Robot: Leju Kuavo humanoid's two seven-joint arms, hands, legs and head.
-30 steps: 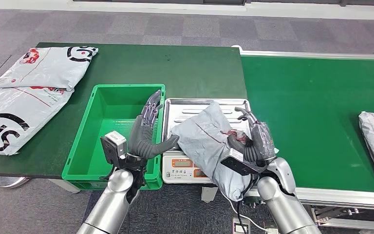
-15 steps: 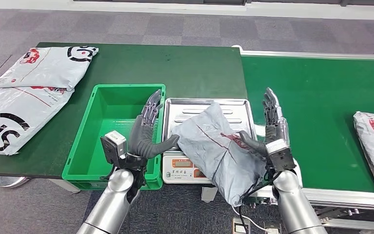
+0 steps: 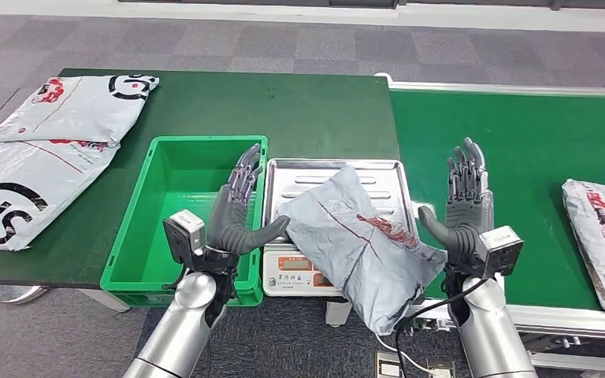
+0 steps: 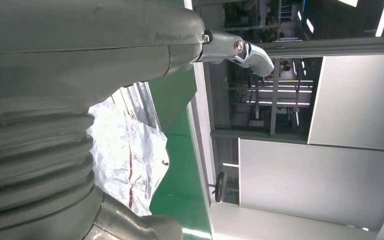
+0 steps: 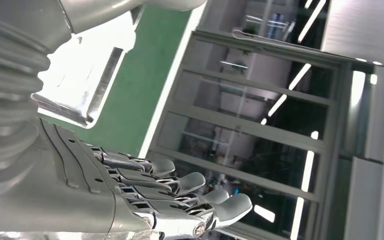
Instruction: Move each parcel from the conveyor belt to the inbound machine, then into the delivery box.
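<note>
Now the parcel (image 3: 358, 240) lies on the scale (image 3: 295, 272) between my spread, empty left hand (image 3: 236, 213) and right hand (image 3: 465, 206); next I judge it needs gripping and carrying left into the box (image 3: 138, 236).

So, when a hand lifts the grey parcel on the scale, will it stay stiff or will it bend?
The grey parcel will probably sag: it is a wrinkled soft bag, and one end already droops over the front edge of the scale. The glossy film may be slippery in a light grasp. It looks light for its size, though its contents are hidden.
</note>
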